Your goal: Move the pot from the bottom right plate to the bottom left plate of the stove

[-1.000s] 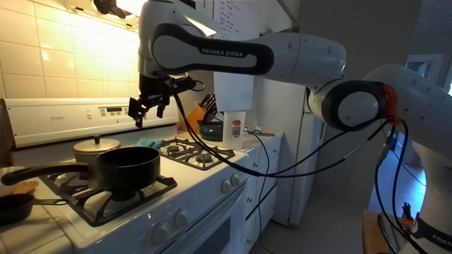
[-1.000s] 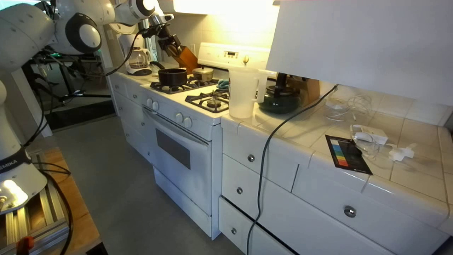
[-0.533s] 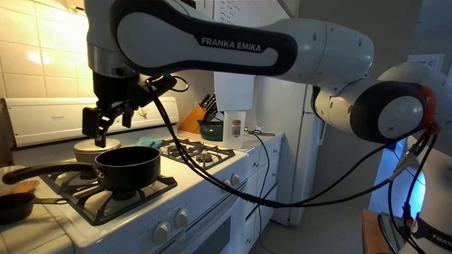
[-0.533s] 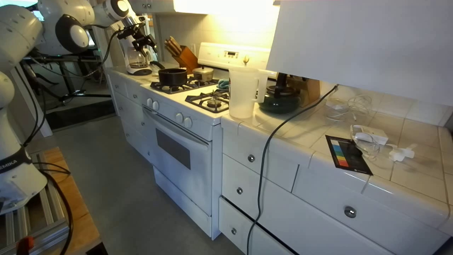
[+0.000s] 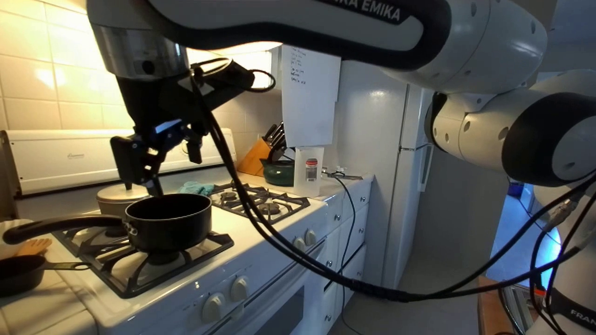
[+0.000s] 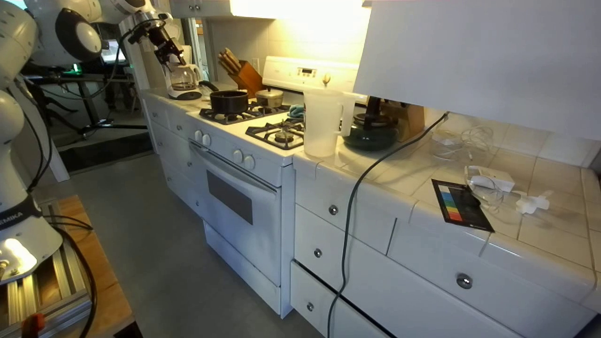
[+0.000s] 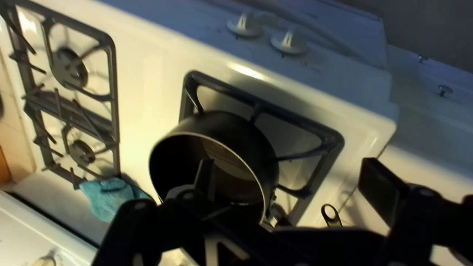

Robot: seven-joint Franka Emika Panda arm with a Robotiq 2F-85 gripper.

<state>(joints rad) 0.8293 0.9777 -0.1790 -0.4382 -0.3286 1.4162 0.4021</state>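
Note:
The pot [image 5: 172, 230], a black lidless saucepan, stands upright on a front grate in both exterior views [image 6: 229, 103]. Seen from the knob side, this is the bottom left plate [image 5: 125, 291]. Its long handle [image 5: 60, 227] points over the stove's side. The bottom right plate [image 6: 283, 136] carries no pot. My gripper [image 5: 144, 174] is open and empty, above the pot's height and apart from it. In the wrist view, the open fingers [image 7: 290, 173] are in front of the pot [image 7: 236, 129] and hide most of its handle.
The silver lidded pot [image 5: 114, 200] stands behind the pot. A shallow dark pan [image 5: 21, 274] lies on the side counter. A blue cloth [image 7: 109, 195] lies at the stove's back. A clear pitcher [image 6: 324, 126] and coffee maker [image 6: 185, 77] flank the stove. My cable [image 5: 265, 228] hangs across the front.
My open gripper has moved away from the stove's back toward the front and the pot's handle side, rising slightly, then tilting. The pot has not moved.

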